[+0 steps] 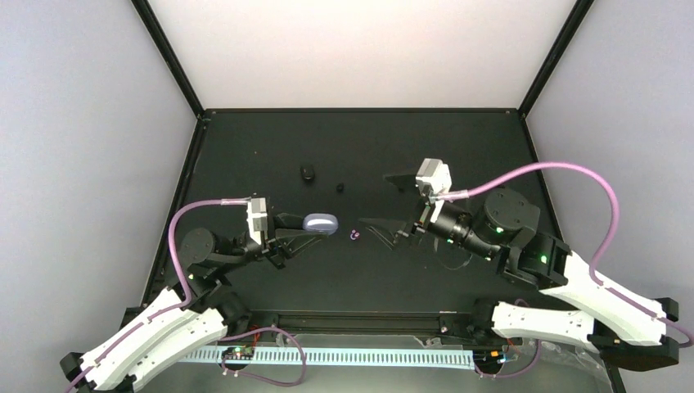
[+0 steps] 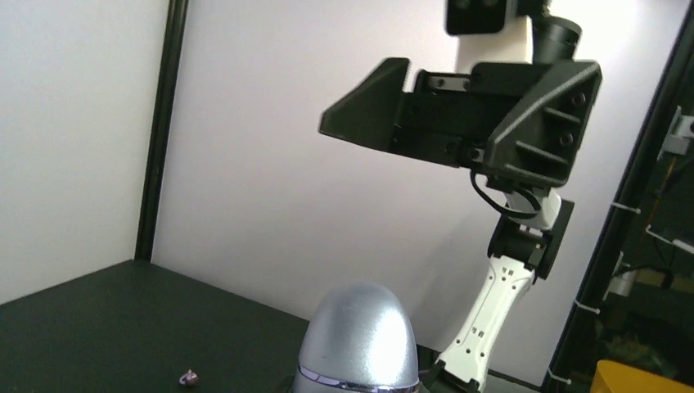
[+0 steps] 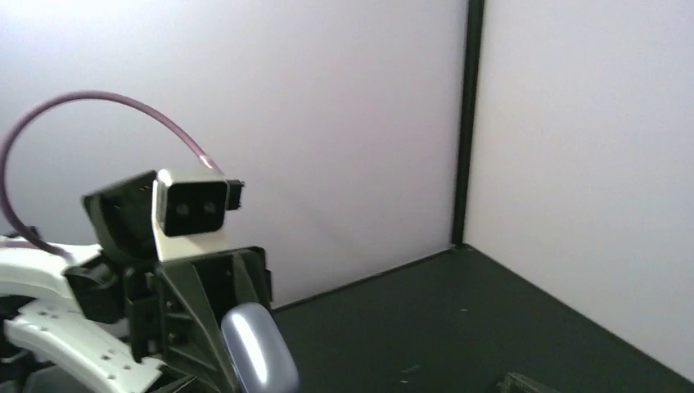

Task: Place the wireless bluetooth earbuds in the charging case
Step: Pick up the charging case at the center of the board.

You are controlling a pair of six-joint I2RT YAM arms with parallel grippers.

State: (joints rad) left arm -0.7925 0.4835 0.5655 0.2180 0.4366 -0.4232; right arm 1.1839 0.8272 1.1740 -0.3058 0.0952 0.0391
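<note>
My left gripper (image 1: 321, 226) is shut on a silver-lavender pebble-shaped charging case (image 1: 320, 222), held end-up above the mat with its lid closed; it fills the bottom of the left wrist view (image 2: 360, 336) and shows in the right wrist view (image 3: 258, 354). A purple-and-white earbud (image 1: 354, 236) lies on the mat just right of the case, also in the left wrist view (image 2: 189, 378). A small black earbud (image 1: 340, 187) lies farther back. My right gripper (image 1: 391, 202) is open and empty, right of the purple earbud. A second black earbud is not in view.
A black pebble-shaped case (image 1: 307, 173) sits on the black mat (image 1: 458, 147) behind the left gripper. White walls with black corner posts (image 1: 168, 53) enclose the mat on three sides. The arm bases and a purple cable (image 1: 573, 168) lie along the near edge.
</note>
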